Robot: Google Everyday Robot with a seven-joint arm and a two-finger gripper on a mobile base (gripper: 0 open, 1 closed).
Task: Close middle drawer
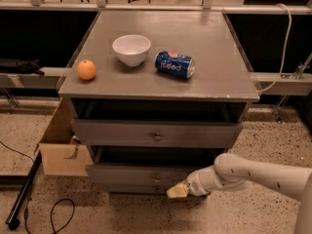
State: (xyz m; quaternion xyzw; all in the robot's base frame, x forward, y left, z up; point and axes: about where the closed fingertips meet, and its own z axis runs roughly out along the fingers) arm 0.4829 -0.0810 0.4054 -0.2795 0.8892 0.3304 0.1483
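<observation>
The middle drawer (131, 174) is a wide grey drawer with a small round knob (157, 180). It stands a little way out of the grey cabinet, with a dark gap above its front. My gripper (176, 191) is low at the drawer's front, just right of and below the knob. Its cream fingers are about half open and rest against the lower edge of the front. My white arm (253, 174) comes in from the lower right. The top drawer (122, 133), with its own knob (157, 137), also stands slightly out.
On the cabinet top (214, 52) lie an orange (86, 69), a white bowl (131, 49) and a blue can on its side (174, 64). A cardboard box (61, 150) stands at the left, with a black pole (24, 189) and a cable (58, 213) on the speckled floor.
</observation>
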